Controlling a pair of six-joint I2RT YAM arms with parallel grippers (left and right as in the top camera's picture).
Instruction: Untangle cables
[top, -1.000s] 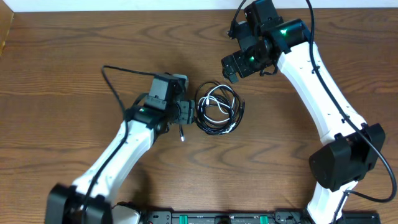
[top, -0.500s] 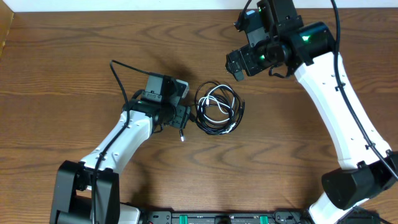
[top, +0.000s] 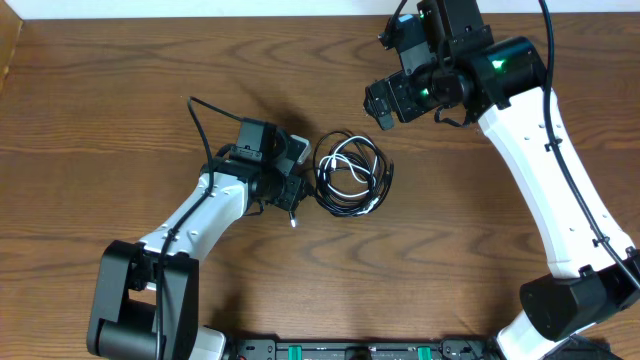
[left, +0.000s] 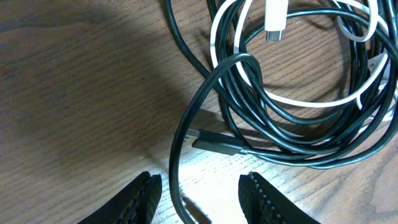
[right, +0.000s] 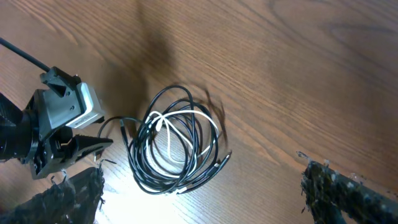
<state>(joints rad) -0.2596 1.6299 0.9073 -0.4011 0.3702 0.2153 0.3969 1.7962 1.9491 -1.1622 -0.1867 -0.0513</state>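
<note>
My left pincer (left: 198, 194), half open, straddles a black strand (left: 176, 163); the cables (top: 350, 175) lie coiled on the desk (top: 100, 120) just ahead. My right pincer (top: 380, 104) hangs wide open, empty, farther off.

- Of the left gripper (left: 200, 185), its own wrist view catches only the fingertips (left: 142, 198); the bottom edge cuts off the rest.
- A black cable (left: 179, 146) runs between them and off that same edge, so its end is out of sight.
- The bundle (left: 298, 124) is clipped at the top and right, the white cable (left: 217, 43) with it.
- From overhead the left jaws sit hidden under the wrist.
- The right gripper (right: 196, 186) fingers (right: 68, 199) are blurred, cropped dark shapes.
</note>
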